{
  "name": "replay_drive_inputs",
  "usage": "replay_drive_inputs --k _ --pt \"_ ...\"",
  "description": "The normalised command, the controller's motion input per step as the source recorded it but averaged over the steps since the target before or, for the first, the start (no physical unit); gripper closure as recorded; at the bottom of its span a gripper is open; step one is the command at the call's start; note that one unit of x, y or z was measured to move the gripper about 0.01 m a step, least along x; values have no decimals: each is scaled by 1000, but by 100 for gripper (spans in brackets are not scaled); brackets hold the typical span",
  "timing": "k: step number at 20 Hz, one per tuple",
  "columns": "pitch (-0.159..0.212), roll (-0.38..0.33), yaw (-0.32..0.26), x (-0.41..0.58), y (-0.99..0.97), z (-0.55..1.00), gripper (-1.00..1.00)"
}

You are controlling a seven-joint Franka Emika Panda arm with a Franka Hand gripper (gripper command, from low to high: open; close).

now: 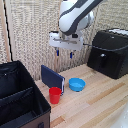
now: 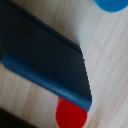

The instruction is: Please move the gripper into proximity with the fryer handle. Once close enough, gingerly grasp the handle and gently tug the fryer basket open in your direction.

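Hanging high in the upper centre of the exterior view, the claw is being shown with its two blue-tipped fingers spread apart and nothing held between them. It is being carried well apart from the fryer handle, which is seen as a short black bar on the front face of the fryer basket, at the right of the frame, on the desk. Below the claw, a blue box is being seen leaning at centre, with a red cup just in front of it and a blue bowl just beside it; a black divided bin is filling the lower left.

In the wrist view, no fingers are being shown, so the claw's opening cannot be told from there. The frame is being filled by the blue box, with the red cup at the bottom and the blue bowl at the top right edge. The fryer is not being seen at all.

Several risks are being judged. If the claw is lowered too early, the box or cup is likely being knocked over. If the handle is met off-centre, the fingers are likely slipping off. If the tug is too sharp, the whole fryer is likely being dragged across the desk.
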Motion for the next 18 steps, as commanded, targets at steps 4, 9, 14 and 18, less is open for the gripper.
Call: replay_drive_inputs --k 4,9,14,18 --pt "-17 -375 -129 9 0 -21 -100" --pt "-113 -375 -47 0 0 -7 -100" --pt "-165 -375 -3 -33 0 0 -100" --pt "-184 -370 25 -74 -129 -81 -100"
